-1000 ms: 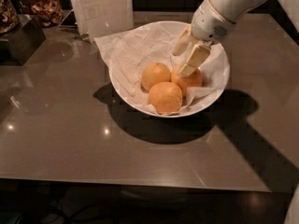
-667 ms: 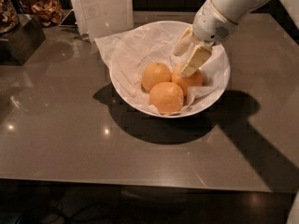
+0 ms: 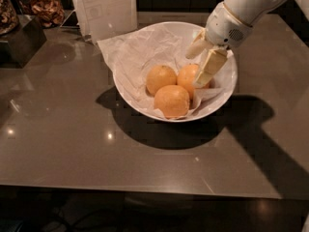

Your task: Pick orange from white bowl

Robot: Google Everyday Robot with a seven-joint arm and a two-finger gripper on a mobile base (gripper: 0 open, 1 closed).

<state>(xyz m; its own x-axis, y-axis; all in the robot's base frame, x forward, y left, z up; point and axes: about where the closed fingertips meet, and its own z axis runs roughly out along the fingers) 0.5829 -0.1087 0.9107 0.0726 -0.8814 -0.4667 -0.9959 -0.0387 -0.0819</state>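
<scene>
The orange point(image 3: 185, 76) lies in the white bowl point(image 3: 229, 90), just toward 3 o'clock of the bowl's middle, on crumpled paper point(image 3: 135, 52). A paler orange point(image 3: 161, 79) touches it at 9 o'clock, and a larger orange point(image 3: 172, 100) sits at 7 o'clock. The tool point(image 3: 194, 70) reaches in from 1 o'clock, its fingers point(image 3: 209, 67) spread apart and holding nothing. The nearer finger crosses the orange's right side; whether they touch cannot be told. The bowl stands on a grey bench point(image 3: 72, 144).
</scene>
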